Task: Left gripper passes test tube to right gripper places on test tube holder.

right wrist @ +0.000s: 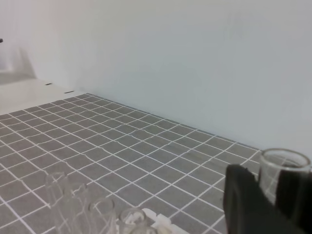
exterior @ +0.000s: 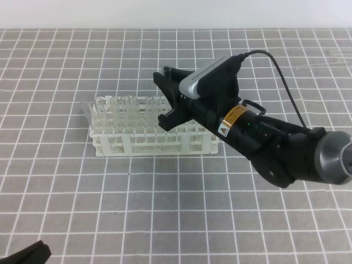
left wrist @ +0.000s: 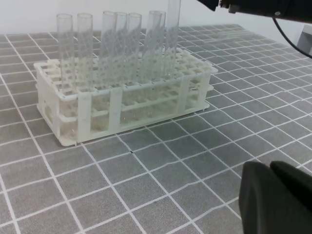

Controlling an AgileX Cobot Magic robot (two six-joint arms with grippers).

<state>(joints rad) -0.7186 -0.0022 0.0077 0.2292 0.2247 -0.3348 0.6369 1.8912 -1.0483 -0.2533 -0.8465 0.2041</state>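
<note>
The white lattice test tube holder (exterior: 154,140) stands left of centre and carries several clear tubes (left wrist: 107,44). My right gripper (exterior: 165,82) hovers over the holder's far right part, shut on the upright test tube (exterior: 165,70). In the right wrist view the tube's open rim (right wrist: 284,163) stands just above the black fingers (right wrist: 243,200). The left wrist view shows that tube (left wrist: 173,34) hanging straight down, its lower end at the holder's (left wrist: 122,97) top lattice. My left gripper (exterior: 25,256) rests low at the front left, apart from the holder; its fingers (left wrist: 278,200) look shut with nothing between them.
Grey tiles with white grid lines cover the table (exterior: 82,209). A white wall runs along the back edge (exterior: 176,14). The right arm's black cable (exterior: 280,71) loops above its wrist. The right arm's body (exterior: 286,154) fills the space right of the holder.
</note>
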